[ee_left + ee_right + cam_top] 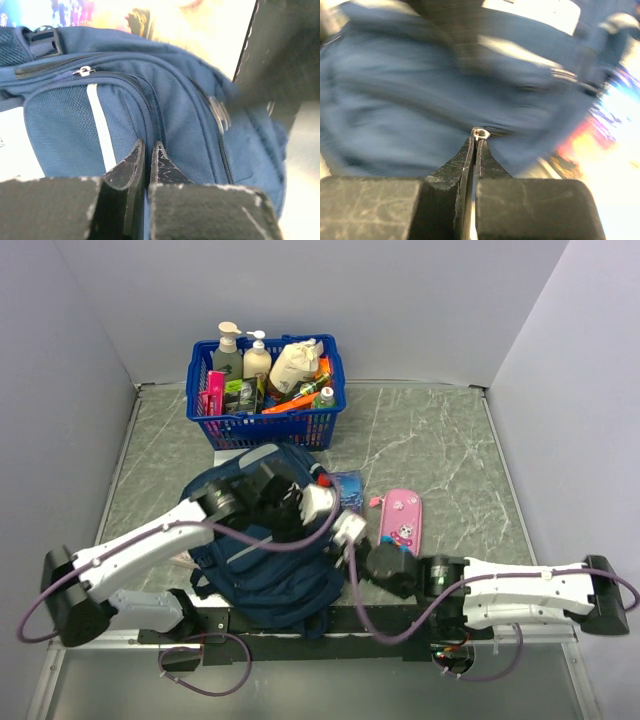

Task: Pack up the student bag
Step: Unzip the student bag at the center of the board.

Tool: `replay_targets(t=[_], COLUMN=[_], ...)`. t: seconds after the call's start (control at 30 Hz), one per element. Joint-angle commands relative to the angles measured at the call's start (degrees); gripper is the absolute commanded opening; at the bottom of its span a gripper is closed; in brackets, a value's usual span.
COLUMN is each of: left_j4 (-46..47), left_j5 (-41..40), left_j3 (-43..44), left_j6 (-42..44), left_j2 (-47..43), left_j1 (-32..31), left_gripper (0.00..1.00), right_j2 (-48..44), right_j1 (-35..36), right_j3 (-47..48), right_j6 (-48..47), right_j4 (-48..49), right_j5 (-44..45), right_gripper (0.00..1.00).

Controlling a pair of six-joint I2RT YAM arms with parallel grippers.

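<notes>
The student bag (262, 575) is a navy backpack lying between the two arms at the table's near edge. In the left wrist view its front pocket (65, 125) shows a pale stripe. My left gripper (148, 145) is shut, its tips pinching the bag's fabric at a seam beside a zipper; from above, this left gripper (268, 492) sits on the bag's upper part. My right gripper (477, 137) is shut on a small metal zipper pull (481, 133) of the bag. From above, the right gripper (298, 508) reaches in from the right.
A blue mesh basket (265, 425) of bottles and tubes stands at the back. A pink pencil case (400, 520) and a small blue item (348, 488) lie just right of the bag. Grey walls close in both sides of the table.
</notes>
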Motion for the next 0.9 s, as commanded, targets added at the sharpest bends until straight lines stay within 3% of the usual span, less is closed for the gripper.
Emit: replay_targets(t=[0.0,0.23,0.4,0.63,0.87], left_j4=[10.46,12.65,13.88,9.67,10.98], left_j5=[-2.75,-0.80,-4.05,-5.64,-3.71], left_j3=[7.67,6.27,9.52,26.37,35.45], left_j6=[-12.55,-18.79,-22.75,-28.29,-32.33], left_j2=[5.43,4.82,8.07,17.38,22.57], left_j1=[5.14,6.39,7.44,10.51,11.84], left_gripper=[0.01,0.01,0.01,0.01,0.01], right_j2=[1.92,-4.32,2.96,13.25,18.42], right_j1=[8.79,8.89,10.29,11.08,10.91], right_j3=[0.90,-5.88,0.26,10.45,14.95], right_j6=[-6.96,-7.74,-11.43,-11.17,-14.77], right_j4=[9.75,17.94,16.10,10.83,10.29], right_j5=[0.80,5.12,1.08,-3.31,-8.59], right_gripper=[0.00,0.00,0.00,0.00,0.00])
